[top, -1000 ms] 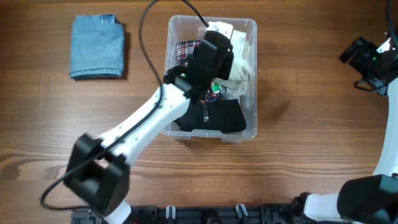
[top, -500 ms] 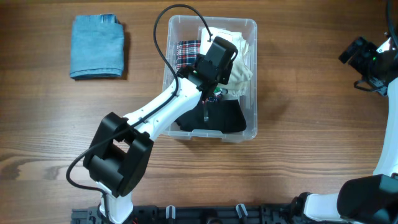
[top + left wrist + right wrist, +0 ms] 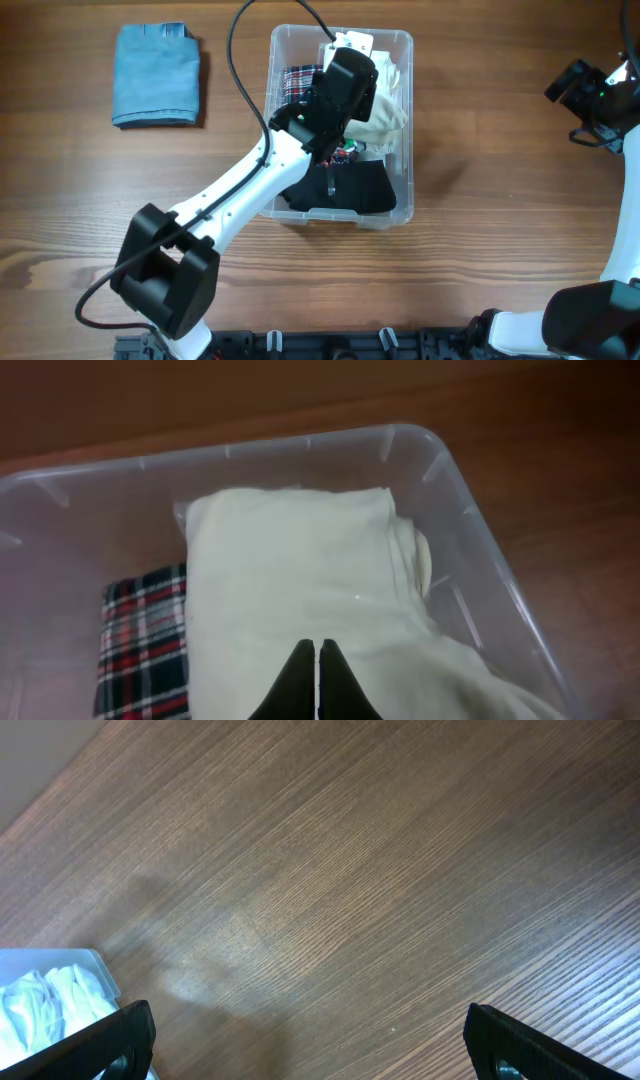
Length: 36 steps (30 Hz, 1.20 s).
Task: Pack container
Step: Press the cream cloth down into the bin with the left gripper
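The wooden worktop [image 3: 480, 120] fills the room's centre, its grain running side to side. The left arm [image 3: 230, 195], white with black joints, reaches across it from the near edge up and over the container [image 3: 340, 218].

The container sits a little right of the middle of the worktop, well apart from the right arm. It is a clear rectangular bin standing upright with its open mouth facing the ceiling. Its long axis runs from the robot's side straight away toward the far edge, with the short walls near and far.

Inside, a black garment [image 3: 350, 190] lies at the near end. A cream cloth [image 3: 300, 570] fills the far right part, and a red, white and black plaid cloth [image 3: 145, 640] lies beside it on the left, touching it.

A folded blue cloth [image 3: 157, 75] rests flat on the worktop to the left of the container, apart from it.

The left gripper [image 3: 318, 645] hangs over the cream cloth with its two dark fingers pressed together and nothing between them. I cannot tell whether the tips touch the fabric.

The right gripper [image 3: 305, 1025] is off at the right edge above bare wood, its fingers spread wide and empty.
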Each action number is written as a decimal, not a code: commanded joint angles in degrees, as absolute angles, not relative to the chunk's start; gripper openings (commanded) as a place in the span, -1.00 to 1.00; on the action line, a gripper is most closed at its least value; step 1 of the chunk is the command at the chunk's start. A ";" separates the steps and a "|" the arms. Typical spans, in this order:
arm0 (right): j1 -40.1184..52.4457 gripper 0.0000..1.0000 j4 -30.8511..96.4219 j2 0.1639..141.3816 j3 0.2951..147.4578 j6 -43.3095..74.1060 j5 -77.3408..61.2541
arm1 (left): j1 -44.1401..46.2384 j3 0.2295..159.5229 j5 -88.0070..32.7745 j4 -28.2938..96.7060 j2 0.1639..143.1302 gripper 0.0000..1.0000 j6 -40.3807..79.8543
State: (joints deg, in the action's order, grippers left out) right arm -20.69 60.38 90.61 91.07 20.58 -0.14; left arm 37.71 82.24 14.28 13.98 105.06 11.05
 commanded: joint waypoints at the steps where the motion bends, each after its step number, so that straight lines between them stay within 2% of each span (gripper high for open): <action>1: -20.64 0.99 60.23 91.09 91.77 21.04 0.03 | 37.58 81.76 14.22 16.05 107.31 -0.92 14.41; 11: -20.64 0.99 60.23 91.09 91.77 21.06 0.03 | 37.50 81.76 12.88 17.65 117.43 -0.92 18.90; 16: -20.64 0.99 60.23 91.09 91.77 21.08 0.03 | 37.50 81.78 13.17 14.87 113.78 -0.92 13.65; 22: -20.64 0.99 60.23 91.09 91.77 21.04 0.03 | 39.20 81.78 9.39 14.41 104.66 -0.92 14.17; 28: -20.64 0.99 60.23 91.09 91.77 21.06 0.01 | 40.66 81.76 6.87 20.88 108.16 -0.92 23.18; 36: -20.64 0.99 60.23 91.09 91.77 21.06 0.03 | 40.66 81.76 6.85 20.71 113.89 -0.92 23.20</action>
State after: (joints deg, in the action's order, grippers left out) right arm -20.69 60.38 90.61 91.07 20.58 -0.14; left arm 40.77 82.35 7.35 20.12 110.63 21.96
